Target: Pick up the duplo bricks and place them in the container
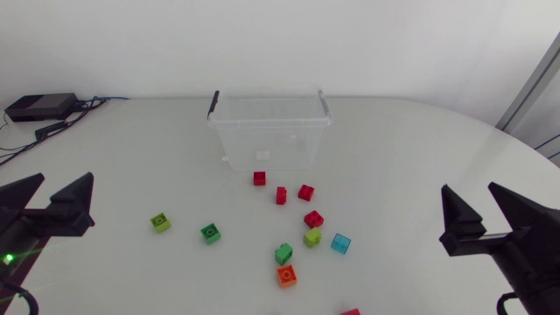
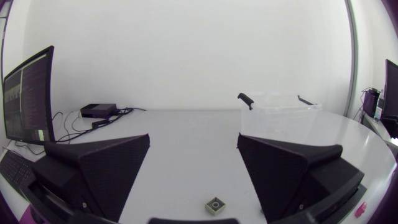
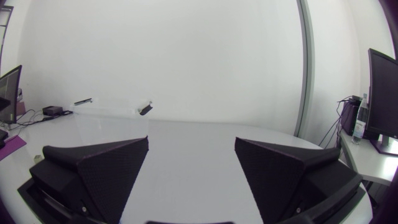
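The clear container (image 1: 269,131) stands at the far middle of the table (image 1: 420,149). All the bricks lie on the table, nearer than it: four red bricks (image 1: 281,195) close in front of it, then a lime brick (image 1: 312,237), a blue brick (image 1: 340,242), a green brick (image 1: 283,254) and an orange brick (image 1: 286,276). Further left lie a dark green brick (image 1: 210,232) and a pale green brick (image 1: 160,221). The left gripper (image 1: 64,179) hangs at the near left and the right gripper (image 1: 468,188) at the near right, each with fingers wide apart.
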You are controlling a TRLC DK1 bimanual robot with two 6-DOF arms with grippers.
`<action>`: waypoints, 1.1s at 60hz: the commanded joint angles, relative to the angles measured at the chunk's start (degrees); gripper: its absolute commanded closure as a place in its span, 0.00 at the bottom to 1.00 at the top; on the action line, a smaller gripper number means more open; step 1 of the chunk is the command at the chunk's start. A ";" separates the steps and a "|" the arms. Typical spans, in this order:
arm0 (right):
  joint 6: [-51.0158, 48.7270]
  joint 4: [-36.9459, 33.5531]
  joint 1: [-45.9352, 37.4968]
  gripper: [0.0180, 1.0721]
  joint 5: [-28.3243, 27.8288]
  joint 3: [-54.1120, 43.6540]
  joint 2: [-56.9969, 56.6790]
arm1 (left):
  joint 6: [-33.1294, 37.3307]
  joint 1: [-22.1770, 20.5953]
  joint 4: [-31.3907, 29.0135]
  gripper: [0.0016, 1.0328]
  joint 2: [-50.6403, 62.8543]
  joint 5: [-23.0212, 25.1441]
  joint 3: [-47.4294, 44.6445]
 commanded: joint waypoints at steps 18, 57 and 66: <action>0.76 -2.83 0.82 0.05 -1.66 17.11 30.26 | 2.24 -4.46 -11.24 0.10 33.63 -0.01 22.66; -15.06 -21.55 -4.37 0.05 -16.25 31.96 63.92 | 46.45 1.35 -18.89 0.10 68.17 9.39 27.32; -29.74 -28.14 -3.67 0.05 -17.22 33.19 66.65 | 52.60 1.52 -21.09 0.10 71.34 12.47 27.41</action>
